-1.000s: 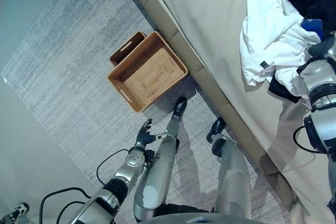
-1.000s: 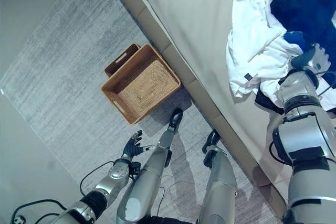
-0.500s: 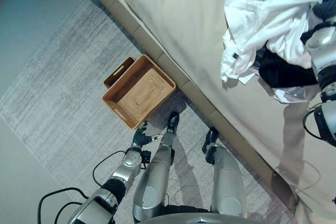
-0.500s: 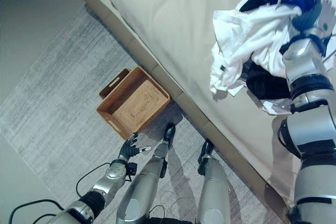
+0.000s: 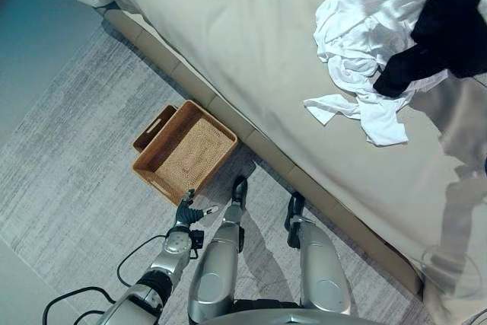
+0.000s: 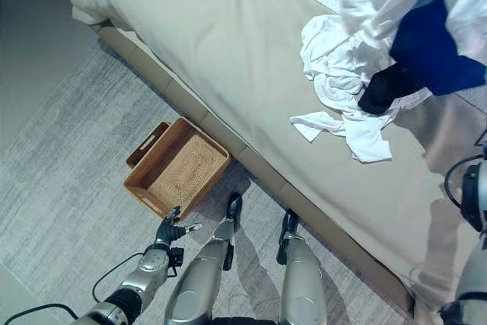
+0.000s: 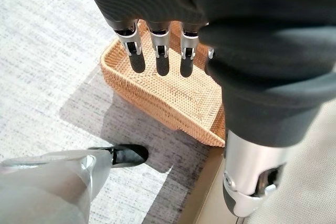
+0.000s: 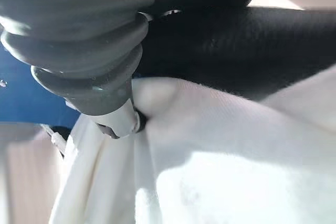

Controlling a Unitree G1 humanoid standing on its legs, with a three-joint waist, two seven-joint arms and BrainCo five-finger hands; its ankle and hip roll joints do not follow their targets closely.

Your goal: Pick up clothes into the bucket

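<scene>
Right wrist view: right hand is buried in white cloth; a silver-tipped finger is visible, gripping it.
Left hand: fingers straight, empty, hanging over the basket.
Clothes: heaped on the bed.
Basket: on the rug, beside the bed.

Left hand: left hand with straight silver, dark-tipped fingers, holding nothing.
Basket: shallow rectangular tan woven wicker basket lies past the fingertips.
Floor: grey streaked rug under the basket.
Bed: beige bed edge just beside the basket's corner.
</scene>
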